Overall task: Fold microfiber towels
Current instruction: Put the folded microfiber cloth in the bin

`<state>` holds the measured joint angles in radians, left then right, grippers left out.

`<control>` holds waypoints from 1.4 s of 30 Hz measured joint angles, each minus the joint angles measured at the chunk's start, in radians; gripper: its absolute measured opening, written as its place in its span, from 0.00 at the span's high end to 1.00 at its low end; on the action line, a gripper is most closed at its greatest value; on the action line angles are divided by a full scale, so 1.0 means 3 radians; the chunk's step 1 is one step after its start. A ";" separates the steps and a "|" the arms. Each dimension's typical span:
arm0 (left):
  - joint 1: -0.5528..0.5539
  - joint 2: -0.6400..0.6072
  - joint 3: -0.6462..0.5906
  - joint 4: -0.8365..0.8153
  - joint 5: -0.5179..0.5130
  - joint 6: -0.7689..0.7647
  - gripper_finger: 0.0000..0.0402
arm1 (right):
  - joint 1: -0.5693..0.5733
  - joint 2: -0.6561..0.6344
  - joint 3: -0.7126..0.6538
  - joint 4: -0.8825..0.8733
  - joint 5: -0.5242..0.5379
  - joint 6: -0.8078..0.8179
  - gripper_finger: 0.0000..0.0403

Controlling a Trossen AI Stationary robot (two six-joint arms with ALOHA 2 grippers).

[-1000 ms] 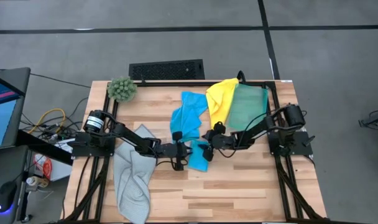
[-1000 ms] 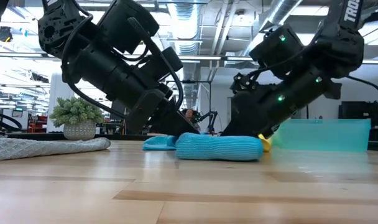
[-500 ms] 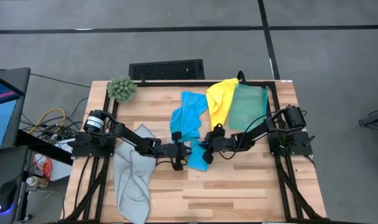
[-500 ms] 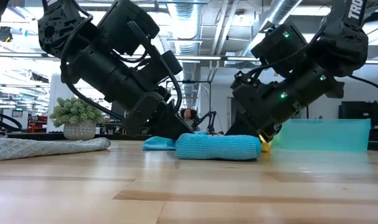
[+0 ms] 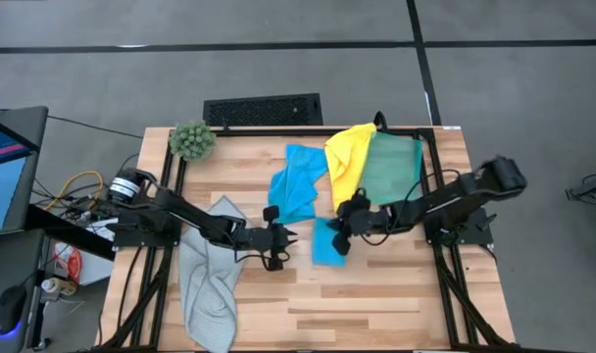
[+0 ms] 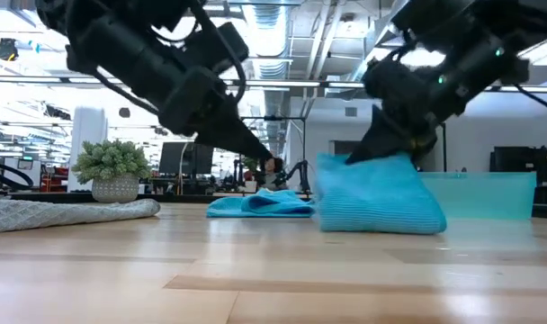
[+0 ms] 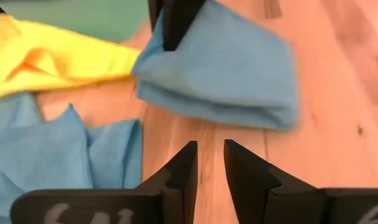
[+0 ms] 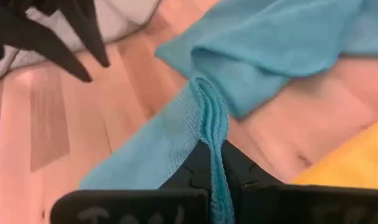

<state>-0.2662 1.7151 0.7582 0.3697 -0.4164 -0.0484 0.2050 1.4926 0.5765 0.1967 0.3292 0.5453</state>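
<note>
**Towel pinched in the right pincer**

Folded blue towel [image 5: 326,242] sits near the middle of the worktop [image 5: 376,294], its top edge lifted and squeezed tight in the right pincer [image 5: 343,227]. The left pincer [image 5: 286,238] hangs just beside it, holding nothing, its fingers [image 7: 176,177] almost pressed together. Behind lie another blue towel [image 5: 296,184], a yellow towel [image 5: 347,159] and a green bin [image 5: 391,169]. A grey towel [image 5: 208,284] drapes by the left arm.

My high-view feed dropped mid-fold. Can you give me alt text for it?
The right gripper pinches a folded bright blue microfiber towel at the wooden table's centre; the left gripper sits empty beside it. Behind lie a crumpled blue towel, yellow towel and teal green bin; a pale grey towel lies left.
</note>
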 joint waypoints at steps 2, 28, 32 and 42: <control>-0.0033 -0.0033 0.0000 0.0000 -0.0071 0.0001 0.82 | 0.0007 -0.0212 -0.0001 -0.0225 0.0153 -0.0004 0.95; -0.0138 -0.0048 0.0000 -0.0172 -0.0223 -0.0142 0.82 | -0.0683 -0.1916 0.0018 -0.1691 0.1079 -0.0139 0.95; -0.0138 -0.0048 -0.0001 -0.0194 -0.0223 -0.0142 0.82 | -0.0991 -0.2263 0.0017 -0.1871 0.1051 -0.0266 0.95; -0.0137 -0.0048 -0.0001 -0.0219 -0.0223 -0.0142 0.82 | -0.1862 -0.2574 0.0017 -0.2355 0.0818 -0.0250 0.95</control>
<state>-0.3073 1.7008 0.7578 0.3038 -0.4831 -0.0911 -0.3538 0.7206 0.5816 -0.5099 0.5744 0.4703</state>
